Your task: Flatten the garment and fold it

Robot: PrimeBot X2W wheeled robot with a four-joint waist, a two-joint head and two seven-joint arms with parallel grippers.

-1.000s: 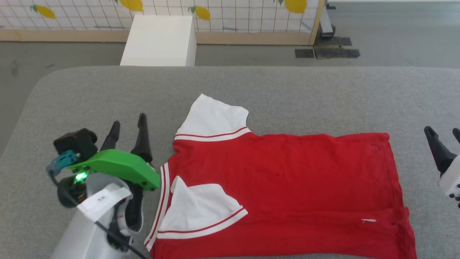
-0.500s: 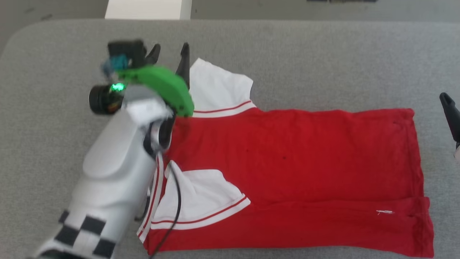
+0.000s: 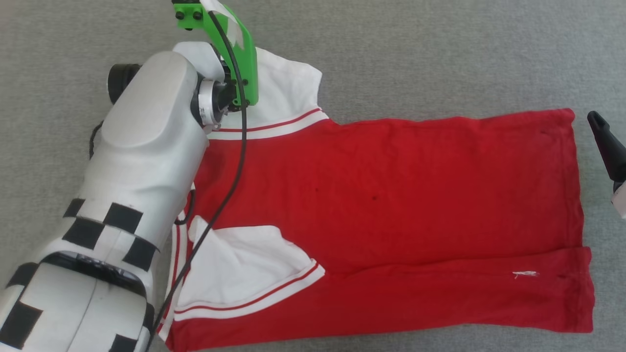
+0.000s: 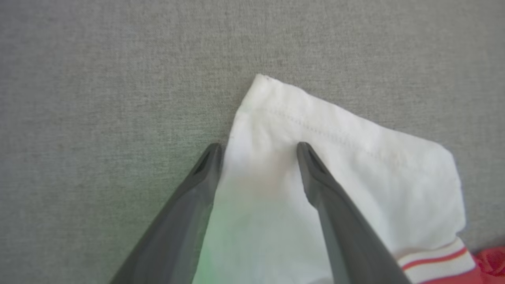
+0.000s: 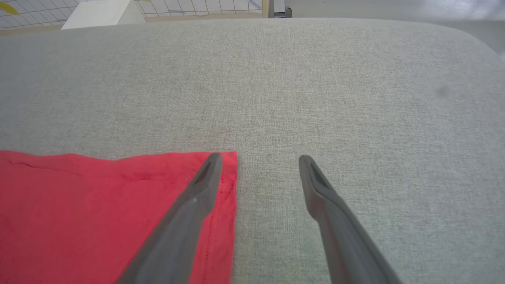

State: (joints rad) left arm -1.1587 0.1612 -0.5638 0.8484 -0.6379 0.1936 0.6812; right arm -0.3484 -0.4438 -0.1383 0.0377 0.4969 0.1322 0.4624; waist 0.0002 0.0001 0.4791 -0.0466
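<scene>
1. Head view, location: garment lies on the grey pad, spanning centre to lower frame, collar end at left, hem at right.
2. Handling (judged): light, soft, limp knit. It will drape, crease and drag on the pad; not fragile. Best taken by a pinch at edges: sleeve corner, hem corners, shoulder seam.
3. Appearance: red body, mostly flat, with a long crease low in the frame. White sleeves with red-and-white striped trim. Upper sleeve spread out at upper left; lower sleeve folded onto the body at lower left. Small dark specks mid-body; a white fleck at lower right.
4. Left gripper: jaws spread, grasping nothing. In the left wrist view one finger sits at the sleeve's edge, the other over the white cloth.
5. Right gripper: jaws apart, empty. In the right wrist view the left finger overlies the red hem corner, the other is over bare pad.
</scene>
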